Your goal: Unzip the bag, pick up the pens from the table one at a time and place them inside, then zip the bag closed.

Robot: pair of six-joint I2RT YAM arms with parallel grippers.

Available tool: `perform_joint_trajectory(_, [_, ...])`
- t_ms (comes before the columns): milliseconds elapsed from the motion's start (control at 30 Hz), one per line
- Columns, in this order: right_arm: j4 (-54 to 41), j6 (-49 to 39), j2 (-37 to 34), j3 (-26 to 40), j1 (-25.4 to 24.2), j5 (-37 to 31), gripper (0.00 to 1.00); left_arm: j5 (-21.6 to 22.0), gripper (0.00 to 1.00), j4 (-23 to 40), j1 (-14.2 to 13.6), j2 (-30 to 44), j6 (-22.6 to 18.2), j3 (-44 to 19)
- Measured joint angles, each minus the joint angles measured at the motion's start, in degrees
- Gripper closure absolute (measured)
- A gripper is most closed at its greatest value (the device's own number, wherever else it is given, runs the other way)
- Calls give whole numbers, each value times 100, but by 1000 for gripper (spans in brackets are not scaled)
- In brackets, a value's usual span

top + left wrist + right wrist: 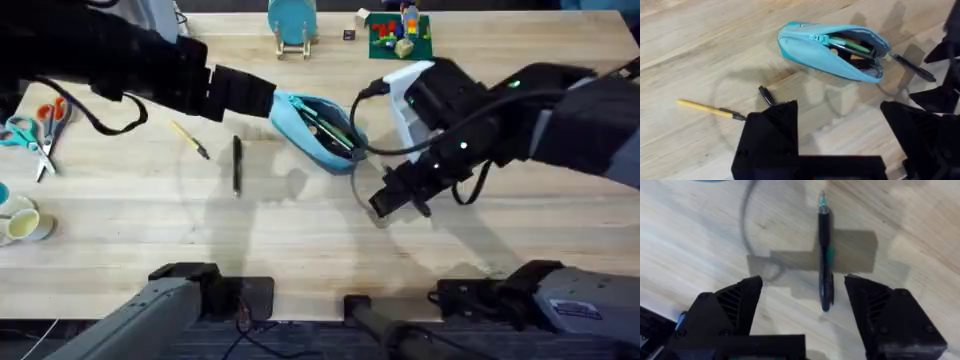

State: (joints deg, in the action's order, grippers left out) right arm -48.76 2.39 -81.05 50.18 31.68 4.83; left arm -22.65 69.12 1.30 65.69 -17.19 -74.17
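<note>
The bag (318, 124) lies unzipped near the middle of the counter (300, 230), and the left wrist view looks straight into its mouth, where green and orange items sit inside (852, 47); from overhead these are small and hard to tell apart. Two black pens lie out on the counter: one (237, 163) well to the left of the bag beside a yellow stick (189, 139), the other (825, 260) just beyond the bag's open end. The right wrist view shows that second pen clearly, with a green tip, lying flat between the spread fingers of the right gripper (802, 297), which hold nothing. In the left wrist view it is a dark stick (912, 67) poking past the bag. The left gripper (837, 122) hangs near the bag with its fingers apart, empty. Two pairs of scissors (40, 125) rest at the far left edge
</note>
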Motion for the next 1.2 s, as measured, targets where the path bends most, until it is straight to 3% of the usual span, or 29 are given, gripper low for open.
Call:
perform_joint_trajectory(433, [301, -72, -239, -160, -11, -14, 78, 0, 6, -21, 0, -1, 0, 0])
perform_joint_trajectory(767, [667, -77, -256, -160, -9, -299, 17, 0, 6, -20, 0, -1, 0, 0])
perform_joint_trajectory(1200, [433, -96, -488, -22, -9, -574, 6, -1, 6, -20, 0, -1, 0, 0])
